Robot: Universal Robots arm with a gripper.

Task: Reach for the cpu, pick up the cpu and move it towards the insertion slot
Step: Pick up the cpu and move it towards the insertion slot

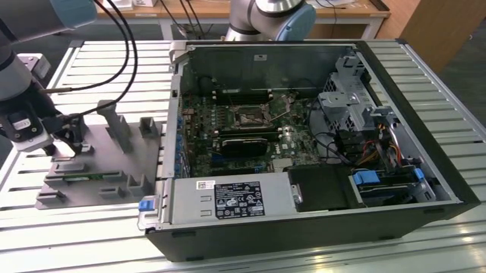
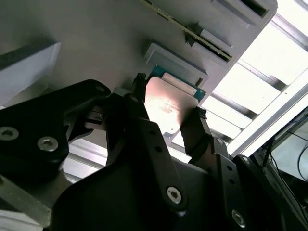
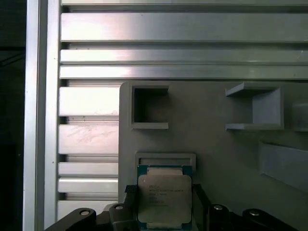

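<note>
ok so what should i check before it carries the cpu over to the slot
1. Grip on the cpu: ok. In both wrist views the gripper has its jaws against two opposite edges.
2. Chip centred between the jaws: ok.
3. Chip lifted clear of the grey tray: cannot tell. It lies close over the tray surface.
4. Top of the insertion slot free: ok. Nothing sits on it in the exterior view.
5. Level path to the slot: not ok. The case wall rises between tray and slot, so a lift over it looks necessary.
</note>
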